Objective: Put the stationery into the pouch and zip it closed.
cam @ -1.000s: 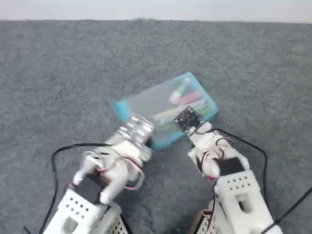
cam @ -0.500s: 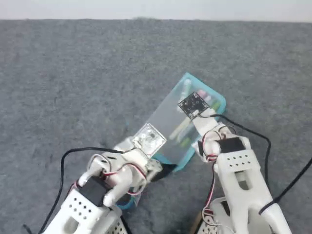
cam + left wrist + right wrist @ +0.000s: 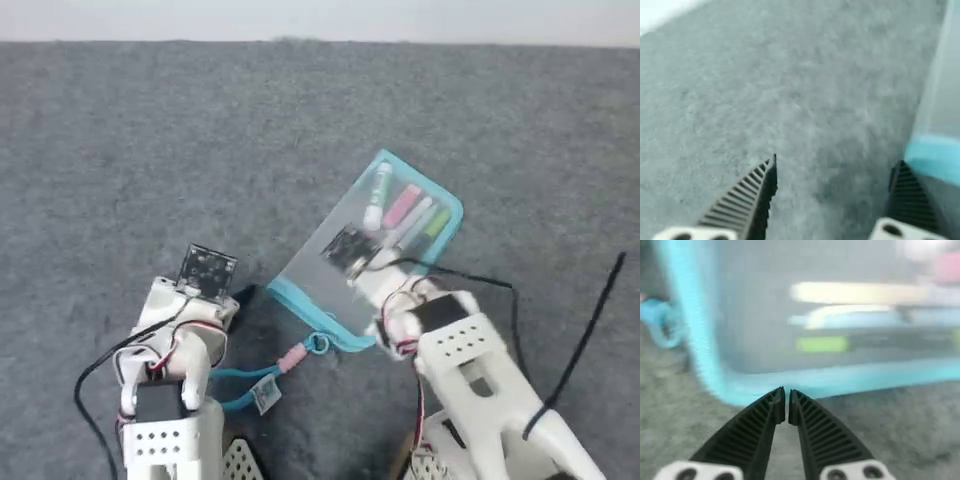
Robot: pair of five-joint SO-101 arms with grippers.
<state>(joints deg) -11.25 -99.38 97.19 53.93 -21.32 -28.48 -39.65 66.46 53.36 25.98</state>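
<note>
Turquoise-trimmed pouch [image 3: 750, 310] just beyond right jaws

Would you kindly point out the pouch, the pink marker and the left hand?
pouch [image 3: 318, 263]: high view, clear front panel.
pink marker [image 3: 402, 207]: high view, mid-barrel.
left hand [image 3: 837, 161]: left wrist view, midway between fingertips.

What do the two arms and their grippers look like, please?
Both the left arm and right arm are white plastic with perforated housings, black servo blocks, thin red and white wires and long black cables. The left gripper and right gripper have black, tapered, ridged fingers on white mounts.
</note>
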